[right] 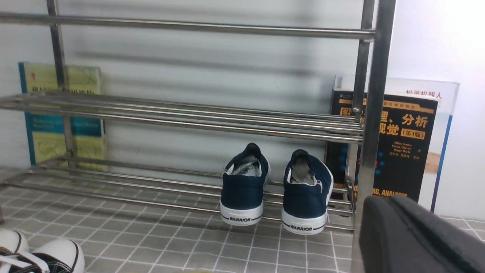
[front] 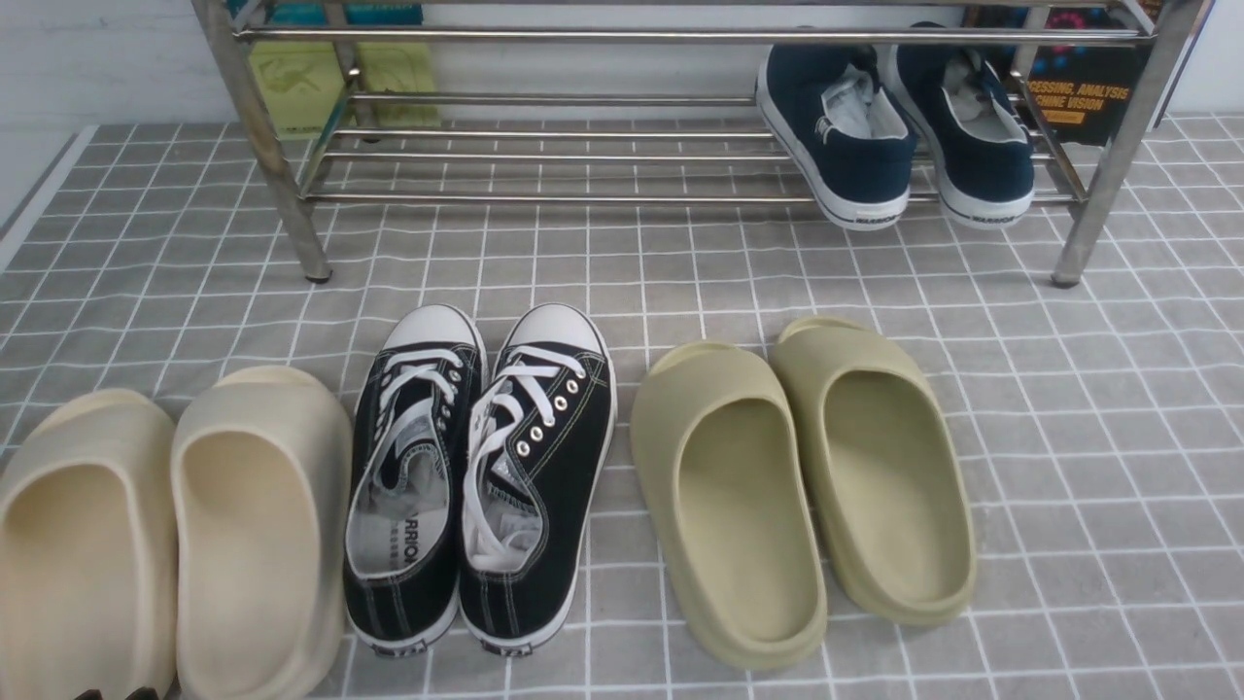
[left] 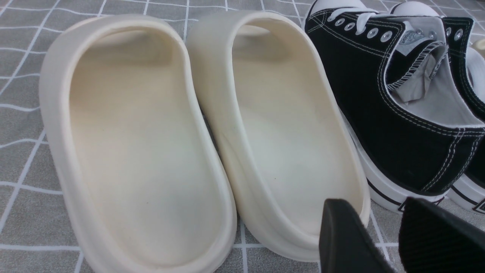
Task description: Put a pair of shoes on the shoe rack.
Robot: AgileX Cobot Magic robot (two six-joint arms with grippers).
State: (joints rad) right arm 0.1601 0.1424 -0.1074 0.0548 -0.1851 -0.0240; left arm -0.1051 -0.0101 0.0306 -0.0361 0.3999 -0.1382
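Observation:
The pair of navy slip-on shoes, left shoe (front: 844,136) and right shoe (front: 977,136), stands side by side on the lower rails of the silver shoe rack (front: 583,37) at its right end, heels toward me. Both also show in the right wrist view (right: 242,189) (right: 305,197), on the rack (right: 189,125). My right gripper (right: 394,203) is shut and empty, well back from the rack, apart from the shoes. My left gripper (left: 382,212) is open and empty, well above the floor at the near end of the cream slides.
On the grey checked cloth in front of the rack lie a pair of cream slides (front: 165,525), a pair of black lace-up sneakers (front: 476,467) and a pair of olive slides (front: 807,486). Books (front: 1079,97) lean against the wall behind the rack.

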